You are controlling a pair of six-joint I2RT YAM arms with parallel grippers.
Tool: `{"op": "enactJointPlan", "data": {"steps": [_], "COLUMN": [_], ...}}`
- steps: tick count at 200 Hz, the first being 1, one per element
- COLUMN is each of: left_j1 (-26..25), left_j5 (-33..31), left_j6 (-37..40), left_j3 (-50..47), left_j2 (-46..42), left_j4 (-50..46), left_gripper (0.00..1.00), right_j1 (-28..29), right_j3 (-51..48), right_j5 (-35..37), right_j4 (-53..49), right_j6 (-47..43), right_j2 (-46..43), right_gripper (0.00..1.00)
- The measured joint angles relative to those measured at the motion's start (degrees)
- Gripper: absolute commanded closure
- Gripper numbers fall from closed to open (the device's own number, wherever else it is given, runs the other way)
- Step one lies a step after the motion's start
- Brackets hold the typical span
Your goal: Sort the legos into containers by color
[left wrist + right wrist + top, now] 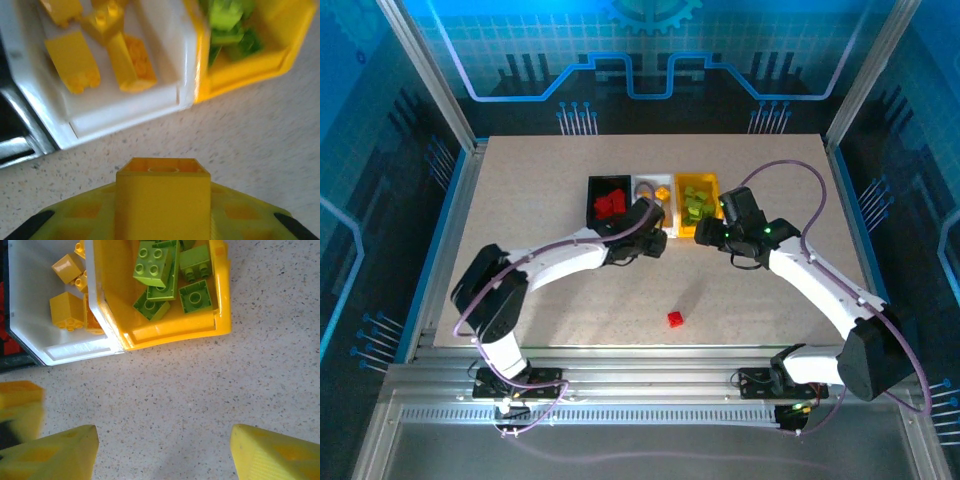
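One yellow brick [162, 200]: clamped in left gripper [162, 217], near white bin [125, 107]
Right gripper [165, 455]: spread, empty
Top view: red brick [675, 319] on open table [570, 300]

three bins [590, 205] stand in a row on the table [550, 310], bricks [611, 204] in each; a lone brick [675, 319] lies well before them, a held brick [162, 195] in the left gripper [162, 212] just before the middle bin [125, 117].

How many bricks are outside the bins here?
2. One red brick lies on the table toward the near edge; one yellow brick sits between the left gripper's fingers, just short of the white bin. Others may be hidden.
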Motion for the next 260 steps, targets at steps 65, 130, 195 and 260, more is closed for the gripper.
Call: {"op": "enactJointPlan", "data": {"steps": [65,130,195,260], "left_j1": [8.33,10.03,9.62,6.56], "left_j5": [2.97,3.58,7.28,7.96], "left_j6": [-2.99,-4.11,-6.78,-9.49], "left_j3": [20.46,30.77,22.95,-4.02], "left_j2": [12.87,27.04,15.67,-14.64], "left_j4": [-1.79,-8.70,-5.92,3.56], "left_gripper": [0.68,0.36,0.01,0.01], "right_j1": [-0.35,-0.35,7.43,22.58], "right_j3": [-0.20,-2.62,-6.03,-6.03], "right_j5": [-0.09,-2.80,-8.52,-9.60], "right_j4": [-0.42,-1.49,-1.49,-2.10], "right_j6": [0.00,-0.28,-4.22,-5.01], "right_j2": [-0.02,-2.27,-3.61,6.99], "right_gripper": [0.29,0.27,0.22,0.17]}}
